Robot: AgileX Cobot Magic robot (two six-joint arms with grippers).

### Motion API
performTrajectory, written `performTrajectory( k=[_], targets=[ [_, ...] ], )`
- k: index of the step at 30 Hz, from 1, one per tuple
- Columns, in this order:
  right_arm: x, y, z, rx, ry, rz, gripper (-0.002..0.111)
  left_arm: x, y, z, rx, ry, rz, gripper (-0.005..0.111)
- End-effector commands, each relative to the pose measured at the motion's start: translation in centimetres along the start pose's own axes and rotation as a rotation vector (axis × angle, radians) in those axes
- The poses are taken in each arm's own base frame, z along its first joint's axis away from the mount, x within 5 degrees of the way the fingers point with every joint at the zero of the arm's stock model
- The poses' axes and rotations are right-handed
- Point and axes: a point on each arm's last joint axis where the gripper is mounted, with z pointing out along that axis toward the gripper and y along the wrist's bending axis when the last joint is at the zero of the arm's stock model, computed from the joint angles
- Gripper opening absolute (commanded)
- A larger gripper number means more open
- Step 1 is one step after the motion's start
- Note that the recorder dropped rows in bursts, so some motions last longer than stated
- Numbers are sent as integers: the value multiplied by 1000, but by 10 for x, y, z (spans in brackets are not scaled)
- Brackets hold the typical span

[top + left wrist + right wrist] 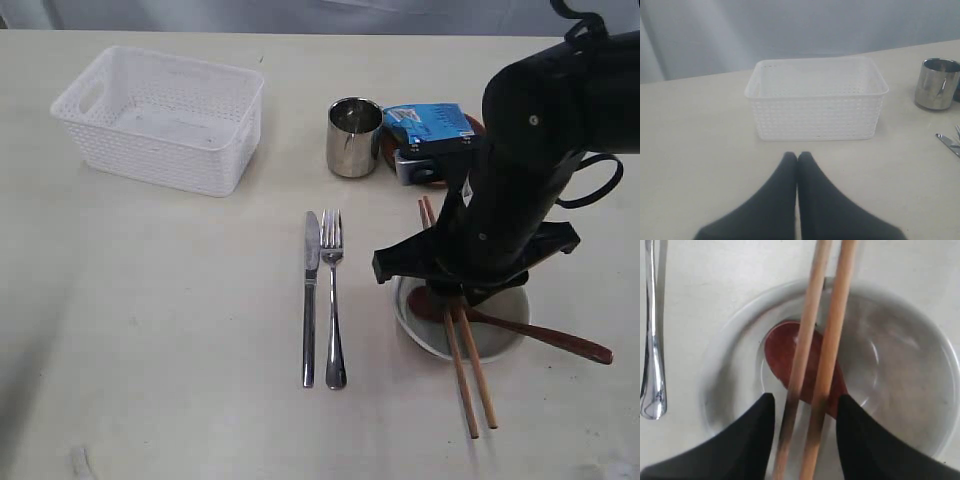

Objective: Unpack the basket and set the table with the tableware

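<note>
Here's the right gripper (pixel 806 399) low over the bowl (pixel 910 365), its two black fingers (pixel 752 440) standing apart with the pair of chopsticks (pixel 835 330) running between them. A sliver of gap shows on either side, so the jaws are parted, straddling the sticks and not pinching them. The chopsticks lie side by side across the bowl, and under them, in the bowl's well, sits the head of the reddish-brown wooden spoon (pixel 780 357).

Over to the exterior camera: the bowl is on the right of the table (pixel 180 330), largely hidden under the black right arm (pixel 540 150). The spoon's handle pokes out over the rim to the right, and the chopsticks' near ends jut out over the tabletop. Left of the bowl, the knife (pixel 311 300) and fork (pixel 333 300) lie parallel, just beside each other. Behind them the steel cup (pixel 353 137) stands upright, and right next to it a blue snack packet (pixel 430 122) lies on the small reddish-brown plate (pixel 386 155). The white basket (pixel 160 115) sits at the back left, well apart from the rest.

The left gripper (pixel 797 156) points toward the basket, fingers pressed together tip to tip
</note>
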Motion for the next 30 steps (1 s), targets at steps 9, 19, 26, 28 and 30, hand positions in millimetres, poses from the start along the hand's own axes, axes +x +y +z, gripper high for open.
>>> performTrajectory(
  k=[9,19,26,28,30],
  targets=[
    [0,0,8,29,36,-44,40,0,0,0,6,-1,2,0],
    [-1,0,9,27,30,-44,39,0,0,0,6,-1,2,0],
    [-1,0,9,26,30,-50,23,0,0,0,6,-1,2,0],
    [-1,0,9,26,30,-50,24,0,0,0,6,-1,2,0],
    [-1,0,9,26,30,-45,24,0,0,0,6,-1,2,0]
  ],
)
